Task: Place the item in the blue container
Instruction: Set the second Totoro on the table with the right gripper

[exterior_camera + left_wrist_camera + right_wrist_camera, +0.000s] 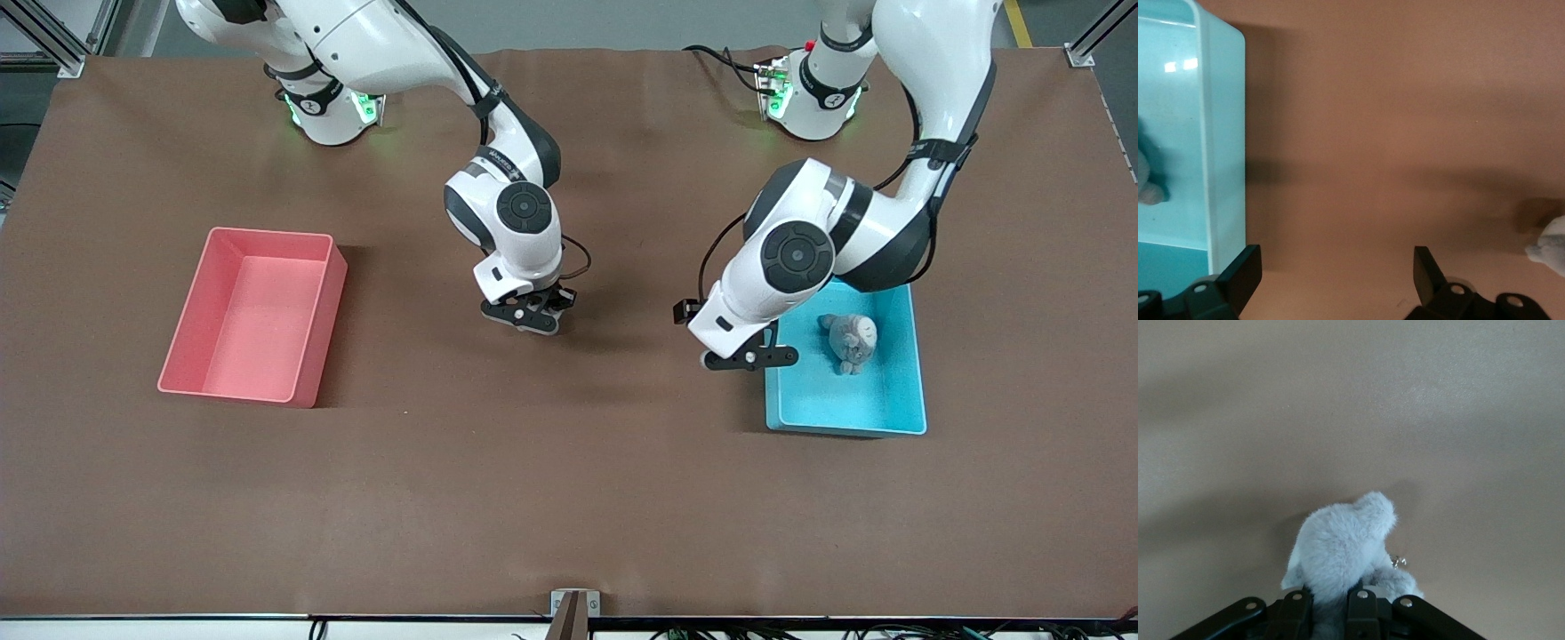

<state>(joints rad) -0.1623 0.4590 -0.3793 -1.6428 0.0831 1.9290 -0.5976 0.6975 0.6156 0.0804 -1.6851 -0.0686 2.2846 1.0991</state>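
Plush [851,342] lies on the floor of the blue bin [845,428], toward the end nearer the arms' bases, so as the pictures stand one item is already in.

The left claw [751,357] hangs released over the tabletop [569,489], just beside the bin's wall that faces the right arm's end. It grips nothing.

The right claw [531,316] is low over the middle of the tabletop, well apart from the bin. Its wrist view shows it clenched on a second plush [1341,553], fuzzy and grey, with a small key ring at its side.

I judge the job part done. This second toy has yet to be carried over to the bin and let go there.
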